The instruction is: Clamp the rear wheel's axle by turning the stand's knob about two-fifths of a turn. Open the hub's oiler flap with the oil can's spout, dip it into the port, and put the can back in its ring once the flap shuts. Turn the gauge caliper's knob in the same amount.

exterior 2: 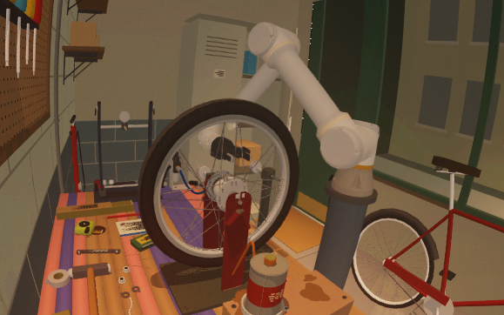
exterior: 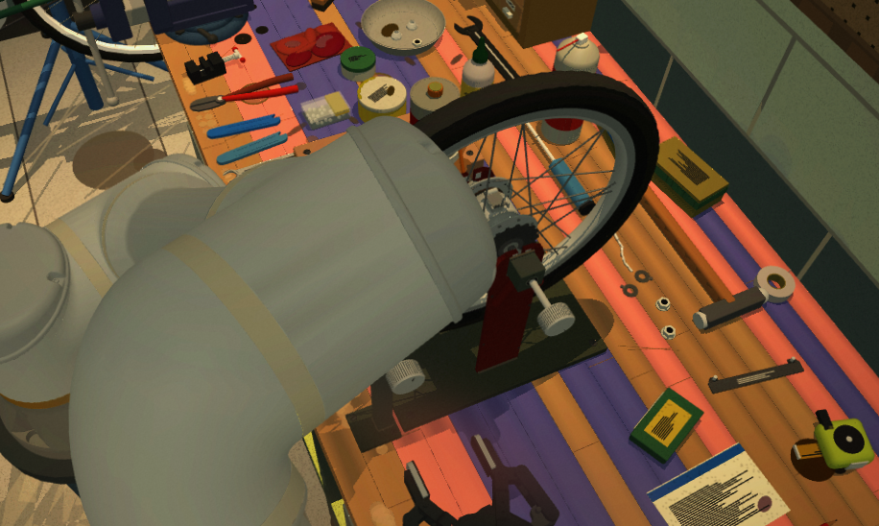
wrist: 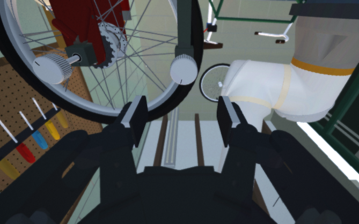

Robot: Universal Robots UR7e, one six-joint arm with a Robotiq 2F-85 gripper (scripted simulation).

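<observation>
The rear wheel (exterior: 547,176) stands upright in the red truing stand (exterior: 505,320) on a dark base plate in the middle of the bench. The stand's white axle knob (exterior: 556,318) (wrist: 52,68) sticks out from a grey block at the hub. The gauge caliper's white knob (exterior: 404,375) (wrist: 183,69) sits lower, by the rim. My gripper (wrist: 179,122) is open and holds nothing; it hovers in front of the caliper knob, at the near end of the bench (exterior: 469,484). The red oil can (exterior 2: 267,283) stands in its ring at the far end.
A round tray (exterior: 402,25) with small parts lies at the bench's far end, beside tins, pliers and tyre levers. A hammer (exterior: 730,307), tape roll, nuts, a green tape measure (exterior: 845,445) and booklets lie to the right of the stand. My own arm (exterior: 266,314) hides the bench's left side.
</observation>
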